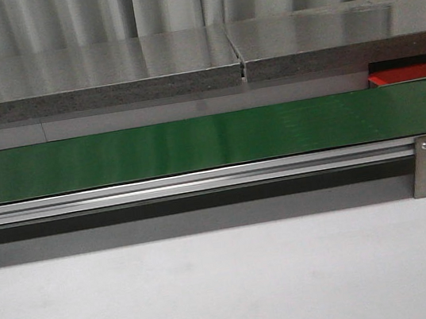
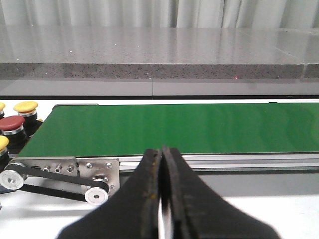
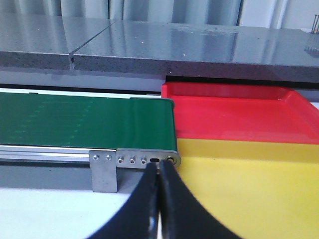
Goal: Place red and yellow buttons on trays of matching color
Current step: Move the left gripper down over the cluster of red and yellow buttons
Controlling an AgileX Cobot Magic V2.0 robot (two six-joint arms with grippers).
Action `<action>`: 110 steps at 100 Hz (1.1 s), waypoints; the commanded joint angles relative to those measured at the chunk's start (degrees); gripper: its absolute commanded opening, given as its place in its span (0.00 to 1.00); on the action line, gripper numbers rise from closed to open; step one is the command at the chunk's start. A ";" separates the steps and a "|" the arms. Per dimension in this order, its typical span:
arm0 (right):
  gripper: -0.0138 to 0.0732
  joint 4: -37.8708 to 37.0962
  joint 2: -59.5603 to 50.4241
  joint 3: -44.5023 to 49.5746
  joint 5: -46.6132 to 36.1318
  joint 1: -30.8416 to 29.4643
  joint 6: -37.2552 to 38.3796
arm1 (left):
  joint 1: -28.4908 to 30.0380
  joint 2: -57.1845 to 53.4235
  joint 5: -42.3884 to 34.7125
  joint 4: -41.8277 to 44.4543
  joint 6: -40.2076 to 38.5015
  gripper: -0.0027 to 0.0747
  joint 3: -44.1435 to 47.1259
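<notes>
the buttons sit in a little bunch at the left end of the green belt (image 2: pixel 169 127), off the belt, seen only from the left wrist camera. there is a red button (image 2: pixel 12 123), a yellow button (image 2: pixel 25 106) behind it, and bits of two more yellow ones at the picture's edge. none are on the belt. the red tray (image 3: pixel 234 112) and the yellow tray (image 3: pixel 249 184) wait side by side at the right end of the belt, touching each other, both with nothing in them. the left gripper (image 2: pixel 162 155) is pinched closed and holds nothing. the right gripper (image 3: pixel 159 168) is the same. i think no button has been placed. to do it well, wait, open wide, grab one button by its cap, and check its color first.
</notes>
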 commanded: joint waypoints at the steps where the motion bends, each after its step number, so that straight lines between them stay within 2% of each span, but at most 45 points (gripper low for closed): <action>1: 0.08 -0.54 -0.82 -0.56 -4.38 -0.27 -0.17 | -0.54 -2.32 -5.36 -0.44 -0.72 0.01 1.83; 24: 0.08 -0.54 -0.82 -0.56 -4.38 -0.27 -0.17 | -0.54 -2.32 -8.64 -0.44 -0.72 0.01 1.83; 44: 0.08 -0.54 -0.82 -0.56 -4.38 -0.27 -0.17 | -0.54 -2.32 -19.52 -4.34 -0.72 0.01 0.62; 50: 0.08 -0.54 -0.82 -0.56 -4.38 -0.27 -0.17 | -0.54 -2.21 -16.55 -4.34 -0.72 0.01 -1.42; 65: 0.08 -0.54 -0.82 -0.56 -4.38 -0.27 -0.17 | -0.54 0.40 -2.23 -3.12 -0.72 0.01 -9.27; 76: 0.08 -0.54 -0.82 -0.56 -4.38 -0.27 -0.17 | -0.54 4.43 3.10 -2.83 -0.72 0.01 -14.13; 90: 0.08 -0.54 -0.82 -0.56 -4.38 -0.27 -0.17 | -0.54 10.71 7.69 -2.83 -0.72 0.01 -19.50; 110: 0.08 -0.54 -0.82 -0.56 -4.38 -0.27 -0.17 | -0.54 17.55 9.50 -2.63 -0.60 0.01 -23.98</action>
